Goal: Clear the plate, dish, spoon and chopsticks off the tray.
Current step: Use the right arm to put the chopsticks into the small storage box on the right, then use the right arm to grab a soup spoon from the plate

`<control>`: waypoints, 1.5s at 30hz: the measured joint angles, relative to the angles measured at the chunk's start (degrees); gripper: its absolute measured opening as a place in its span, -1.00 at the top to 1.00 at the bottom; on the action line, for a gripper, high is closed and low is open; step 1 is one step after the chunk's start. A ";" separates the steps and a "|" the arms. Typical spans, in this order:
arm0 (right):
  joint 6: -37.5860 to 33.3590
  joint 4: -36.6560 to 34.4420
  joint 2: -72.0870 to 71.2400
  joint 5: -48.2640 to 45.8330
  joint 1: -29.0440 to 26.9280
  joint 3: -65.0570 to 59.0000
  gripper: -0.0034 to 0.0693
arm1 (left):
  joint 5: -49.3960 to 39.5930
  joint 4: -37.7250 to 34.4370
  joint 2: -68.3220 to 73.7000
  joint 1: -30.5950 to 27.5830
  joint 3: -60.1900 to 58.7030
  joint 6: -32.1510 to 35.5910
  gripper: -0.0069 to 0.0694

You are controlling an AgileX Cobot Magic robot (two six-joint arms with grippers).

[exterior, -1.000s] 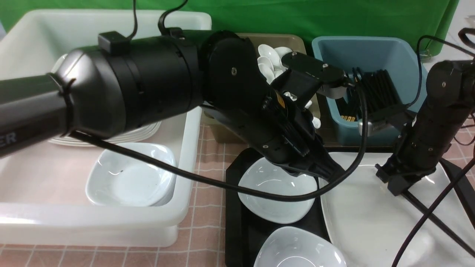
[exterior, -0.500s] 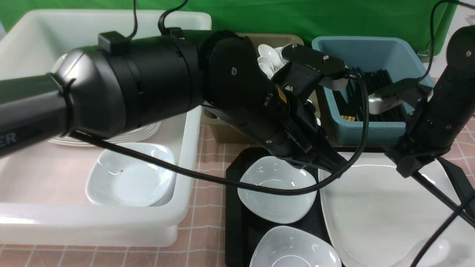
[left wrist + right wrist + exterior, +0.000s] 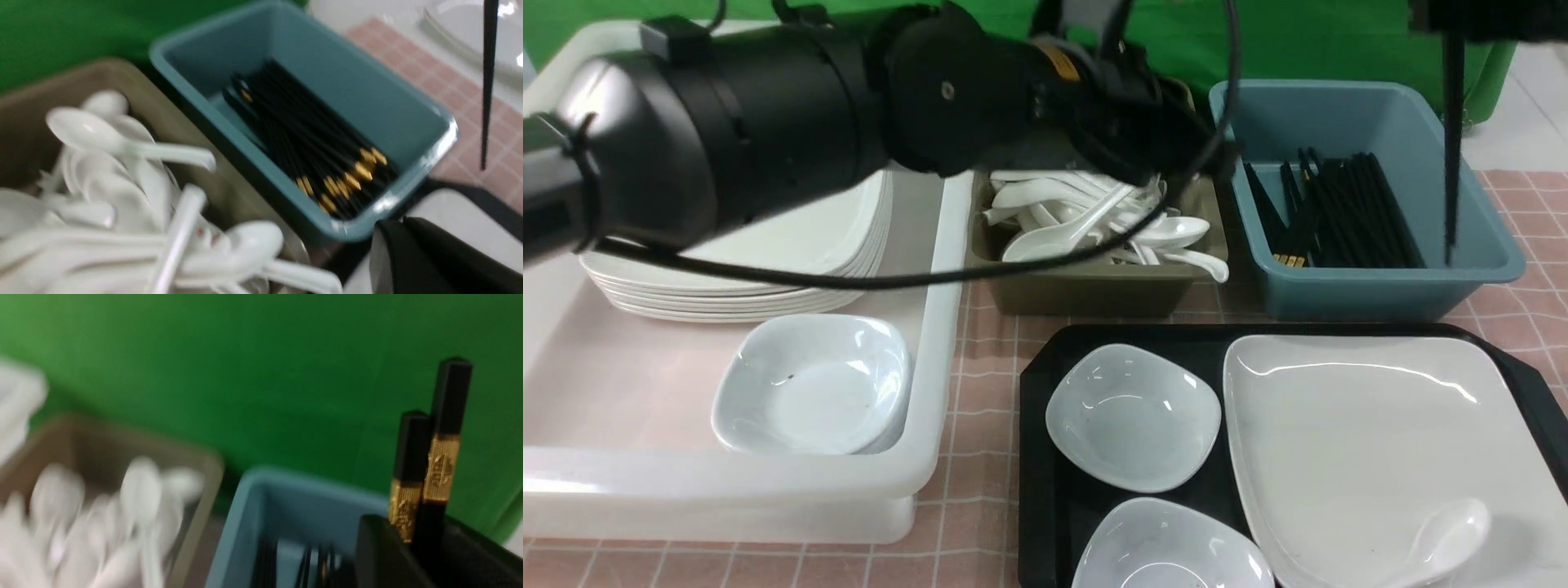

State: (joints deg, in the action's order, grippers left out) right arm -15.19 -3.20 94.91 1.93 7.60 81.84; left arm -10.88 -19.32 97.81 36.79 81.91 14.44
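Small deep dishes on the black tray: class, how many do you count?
2. Far dish: far-left corner of the tray. Near dish: closer to the camera, cut by the picture's edge. More may lie out of frame.

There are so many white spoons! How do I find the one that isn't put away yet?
Look at the black tray nearest the robot, then the big square plate on its right side. The spoon lies alone on the plate's near right corner, while all the other spoons are heaped in the olive tub behind the tray.
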 joint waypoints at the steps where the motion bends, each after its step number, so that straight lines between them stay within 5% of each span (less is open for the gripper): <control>1: 0.28 0.00 1.28 1.88 0.00 0.00 0.41 | 1.21 0.25 0.00 -0.02 0.00 0.00 0.83; 7: 1.26 -0.13 12.03 11.77 0.00 0.00 0.41 | 1.15 1.45 0.00 -0.02 0.00 0.00 0.83; 14: 1.38 -0.24 19.69 12.91 0.00 -0.05 0.40 | -5.92 1.58 0.00 -0.02 0.00 0.00 0.83; 17: 1.44 -0.24 20.19 11.44 0.00 0.02 0.14 | -8.26 1.58 0.00 -0.02 0.00 0.00 0.83; 19: 1.69 -0.24 19.48 7.29 0.00 -0.04 -0.27 | -10.07 1.53 0.00 -0.02 0.00 -0.13 0.83; 20: 1.69 -0.24 19.30 6.82 0.00 -0.04 -0.27 | -10.18 1.53 0.00 -0.02 0.00 -0.13 0.83; 21: 1.92 -0.24 17.37 2.07 0.00 -0.11 -0.41 | -11.07 1.53 0.00 -0.02 0.00 -0.46 0.83; 26: 2.77 -0.24 7.77 -13.01 0.00 -0.11 -0.40 | -14.61 1.53 -0.78 -0.02 0.00 -0.82 0.83; 31: 9.85 -0.41 -5.56 -48.53 0.00 -0.45 0.24 | -24.99 1.05 -3.66 0.32 0.00 1.24 0.83; 35: 12.11 -0.91 -7.70 -61.35 0.76 -6.38 0.41 | -34.52 1.24 -4.41 2.92 -0.23 4.49 0.83; 37: 13.51 -0.91 -7.64 -62.53 1.52 -9.61 0.33 | -36.15 1.81 -4.41 4.76 -1.33 4.96 0.83; 45: 22.24 1.78 -5.52 -50.71 4.87 -27.68 -0.66 | -34.95 5.45 -4.41 14.34 -9.44 5.21 0.83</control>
State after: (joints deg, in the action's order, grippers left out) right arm 7.05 -1.43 89.38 -48.78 12.47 54.16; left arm -45.83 -13.87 93.40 51.13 72.47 19.66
